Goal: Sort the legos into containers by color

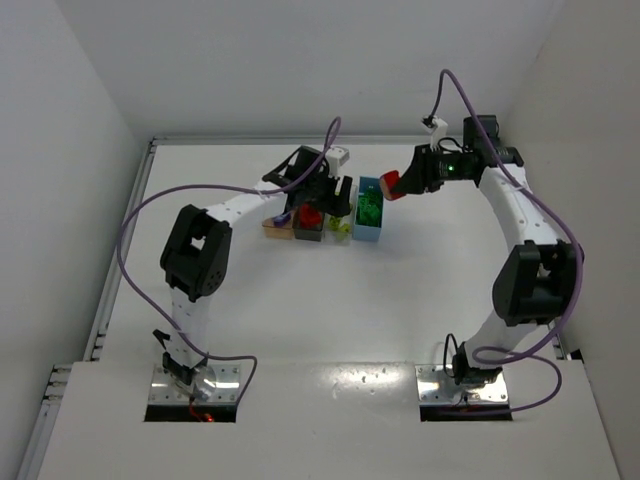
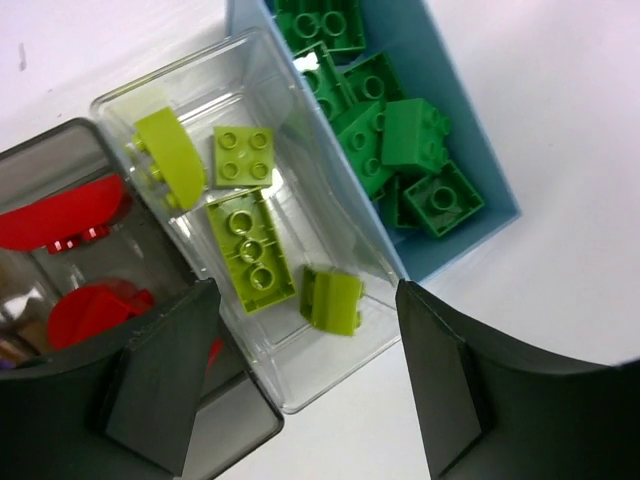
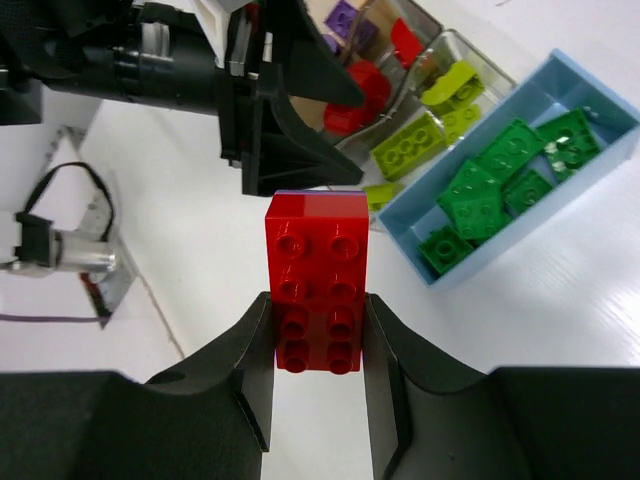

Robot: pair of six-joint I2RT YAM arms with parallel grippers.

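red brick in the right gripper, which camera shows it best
Right wrist view: the red brick sits centre frame, studs facing the camera, its near end pinched by the right gripper. Top external shows it only as a small red spot near the light blue bin. The left wrist view misses it entirely.
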